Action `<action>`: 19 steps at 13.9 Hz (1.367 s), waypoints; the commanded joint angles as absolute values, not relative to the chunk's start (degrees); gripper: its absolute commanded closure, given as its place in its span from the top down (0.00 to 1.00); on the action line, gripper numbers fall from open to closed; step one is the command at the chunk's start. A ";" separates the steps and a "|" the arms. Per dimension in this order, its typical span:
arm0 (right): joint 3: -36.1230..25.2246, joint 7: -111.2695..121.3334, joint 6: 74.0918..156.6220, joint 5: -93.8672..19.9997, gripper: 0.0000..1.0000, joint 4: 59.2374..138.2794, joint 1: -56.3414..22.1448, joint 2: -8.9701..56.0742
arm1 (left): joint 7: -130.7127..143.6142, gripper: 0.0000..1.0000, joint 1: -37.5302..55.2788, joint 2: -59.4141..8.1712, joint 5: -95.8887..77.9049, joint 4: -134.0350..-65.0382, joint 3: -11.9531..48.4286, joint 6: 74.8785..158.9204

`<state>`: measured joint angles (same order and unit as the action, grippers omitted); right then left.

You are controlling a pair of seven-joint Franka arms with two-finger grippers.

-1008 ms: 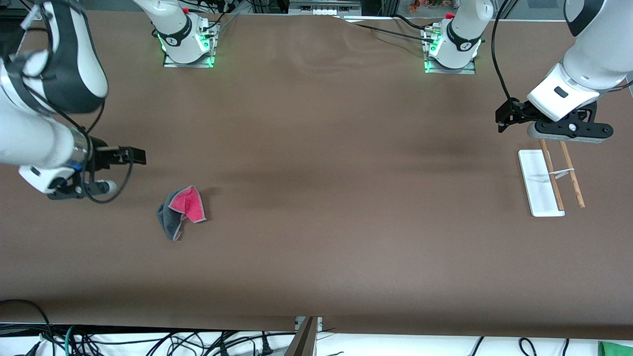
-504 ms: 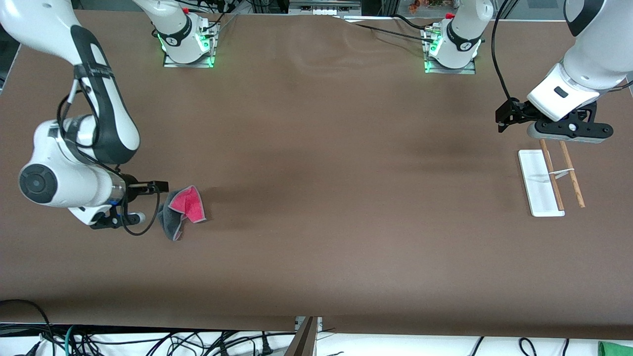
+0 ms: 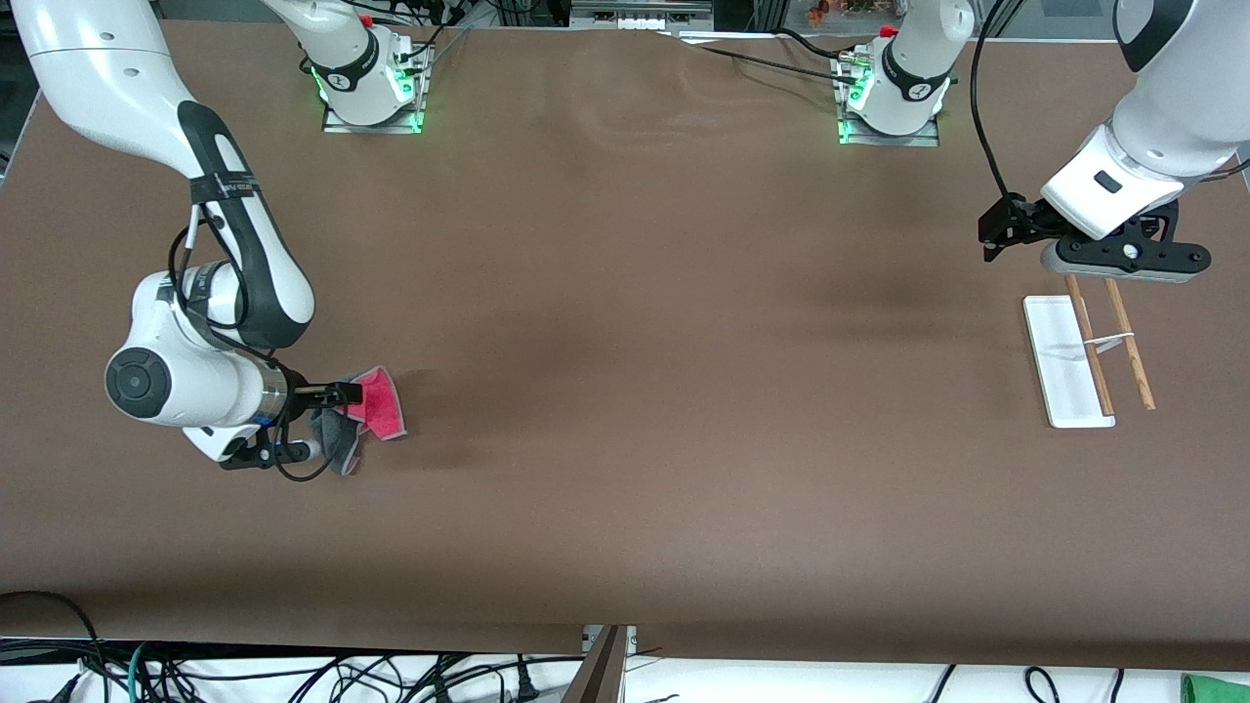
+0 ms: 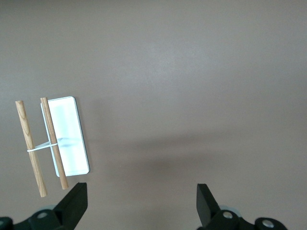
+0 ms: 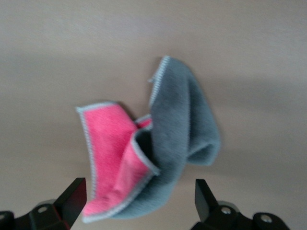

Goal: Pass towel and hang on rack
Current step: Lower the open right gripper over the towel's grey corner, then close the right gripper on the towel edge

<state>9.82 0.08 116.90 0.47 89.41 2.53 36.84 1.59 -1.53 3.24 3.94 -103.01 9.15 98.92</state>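
Over the crumpled towel [image 3: 376, 410], at the right arm's end of the table, the right gripper [image 5: 139, 201] is poised with jaws spread. A raised fold should be pinched. Left gripper [image 4: 140, 203], jaws spread, waits above the rack [image 3: 1066, 361], at 3 o'clock of the front view.

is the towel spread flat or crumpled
Crumpled. The towel lies folded over itself on the table, grey side curling over pink, under the open right hand.
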 commanded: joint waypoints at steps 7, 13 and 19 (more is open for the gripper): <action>10.02 -3.60 119.88 -1.49 1.00 92.46 1.41 37.44 | 1.49 1.00 -1.93 2.90 3.78 -101.69 9.40 97.38; 10.02 -4.91 120.67 -1.49 0.91 92.11 0.97 37.88 | 1.58 1.00 -1.93 2.90 3.78 -101.60 9.49 97.38; 10.02 -4.92 120.06 -1.49 0.90 92.02 0.79 37.71 | 0.97 1.00 -1.85 2.55 3.78 -101.69 9.58 97.12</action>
<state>9.91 -4.32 120.16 -0.60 91.53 0.99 38.40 1.59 -1.53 3.22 3.94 -103.02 9.19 98.62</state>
